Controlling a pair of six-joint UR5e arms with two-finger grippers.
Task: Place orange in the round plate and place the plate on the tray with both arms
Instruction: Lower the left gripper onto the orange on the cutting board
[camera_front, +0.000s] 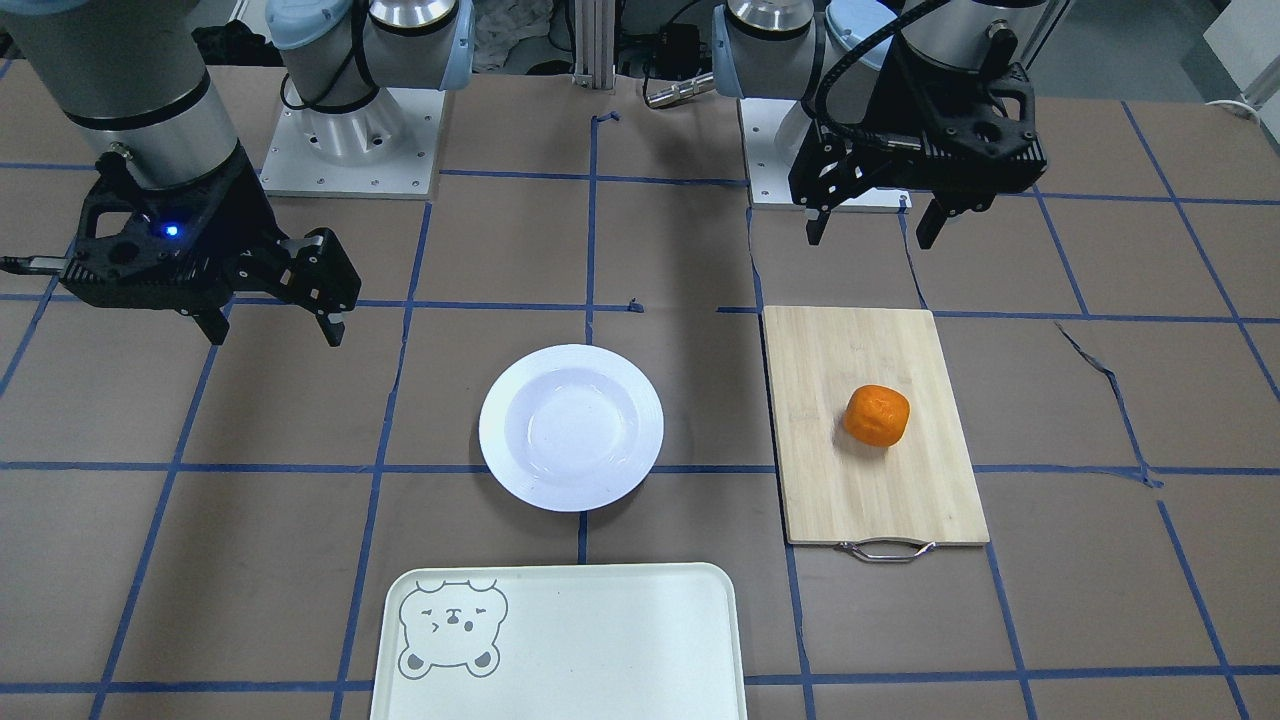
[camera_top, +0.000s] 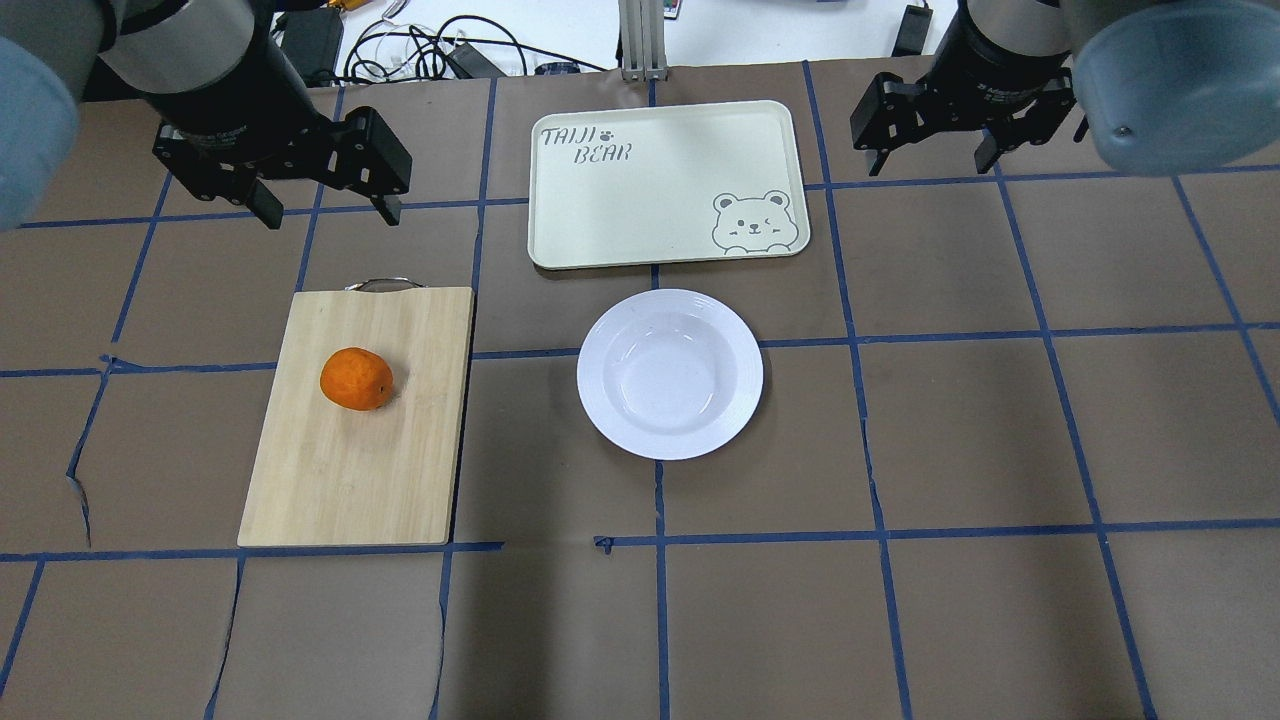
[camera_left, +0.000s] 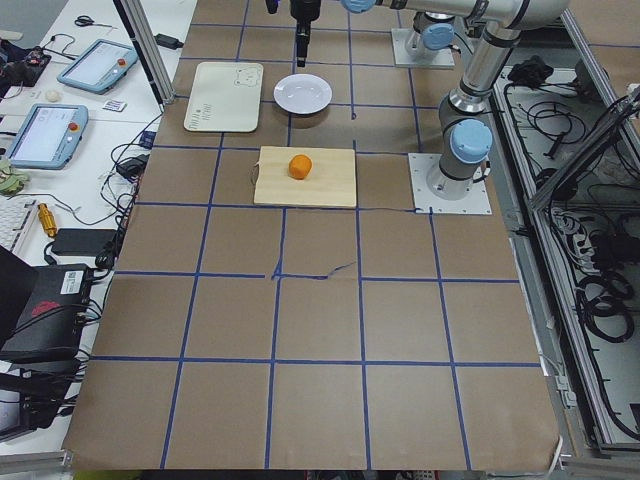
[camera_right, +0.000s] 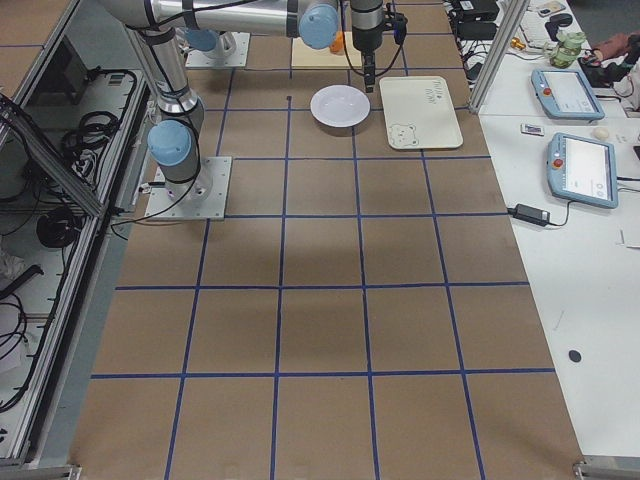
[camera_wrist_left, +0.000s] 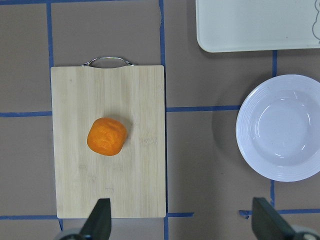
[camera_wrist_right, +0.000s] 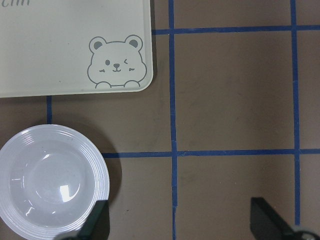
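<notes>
The orange (camera_top: 356, 379) lies on a bamboo cutting board (camera_top: 400, 470), also seen from the front (camera_front: 877, 415) and in the left wrist view (camera_wrist_left: 106, 136). The white round plate (camera_top: 669, 373) sits bare mid-table (camera_front: 571, 427). The cream tray (camera_top: 640, 180) with a bear face lies just beyond the plate (camera_front: 600, 640). My left gripper (camera_top: 325, 210) hangs open high above the table, over the board. High up at the far right, my right gripper (camera_top: 932, 155) is open too, with nothing in it (camera_front: 272, 332).
Brown table covering with blue tape grid lines (camera_top: 860, 440). The board's metal handle (camera_top: 381, 285) faces the far side. Cables and devices lie past the table's far edge (camera_top: 430, 50). Tablets sit on a side bench (camera_right: 580, 165).
</notes>
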